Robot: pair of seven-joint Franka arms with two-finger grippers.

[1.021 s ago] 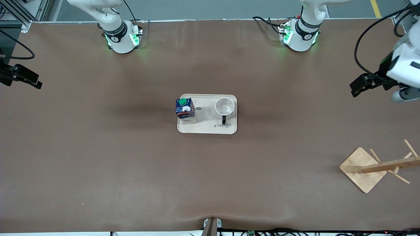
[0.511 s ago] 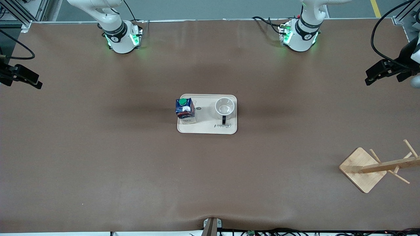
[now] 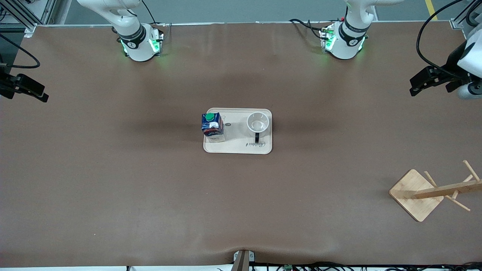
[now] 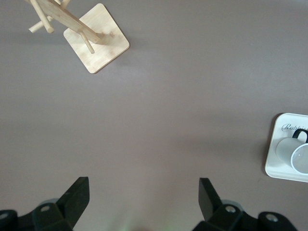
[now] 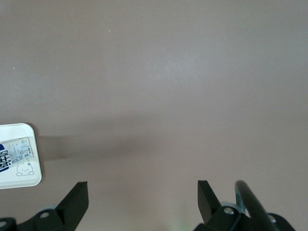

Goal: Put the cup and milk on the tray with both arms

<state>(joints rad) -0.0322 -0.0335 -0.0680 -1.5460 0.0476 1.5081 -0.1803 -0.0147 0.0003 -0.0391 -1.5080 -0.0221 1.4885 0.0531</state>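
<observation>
Tray [image 3: 238, 147] carrying both items, grippers hanging well clear.

Milk [image 3: 212, 127] is standing on the tray's end toward the right arm, cup [image 3: 258, 123] on its end toward the left arm (handle pointing at the front camera). Left gripper [image 4: 143, 192] and right gripper [image 5: 143, 192] are hanging spread and empty, each well apart from the tray, so the task looks done.

White cup [image 3: 258, 122] and blue milk [image 3: 213, 127] upright on cream tray [image 3: 238, 147] — mid-table, apart

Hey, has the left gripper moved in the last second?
Yes. The left gripper has drawn away from the tray, toward the left arm's end of the table and up from the bamboo rack.
</observation>
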